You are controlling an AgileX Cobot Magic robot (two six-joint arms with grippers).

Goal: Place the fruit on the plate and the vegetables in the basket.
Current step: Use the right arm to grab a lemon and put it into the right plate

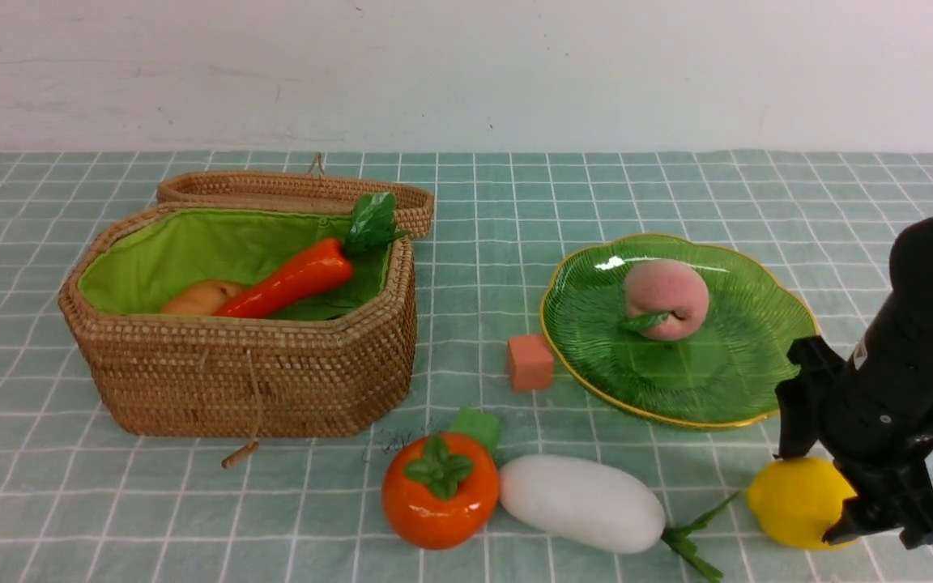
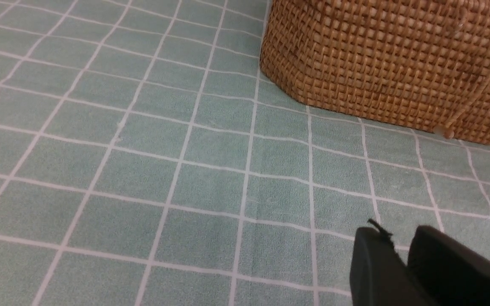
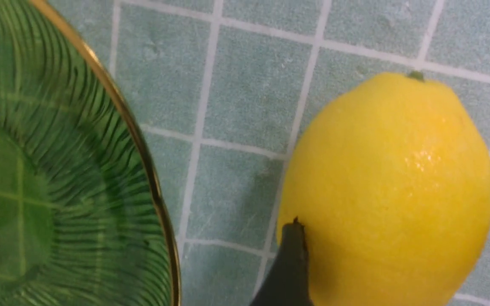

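lemon (image 3: 387, 187) sits inside the spread right hand (image 3: 400, 250)

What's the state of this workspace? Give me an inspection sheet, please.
Surface: teal checked tablecloth, lying flat.
Job's things: pink fuzzy toy peach on green ribbed glass plate; glossy orange-red toy carrot in tan wicker basket, lid open; glossy orange toy persimmon, white oval toy radish and yellow toy lemon on the cloth.
Clutter: small orange cube beside the plate; small green cube behind the persimmon; tan rounded item in the basket.
End effectors: right end effector open, astride the lemon; left end effector slightly open, empty.
Cables: nothing seen.
Surroundings: plain white wall behind.
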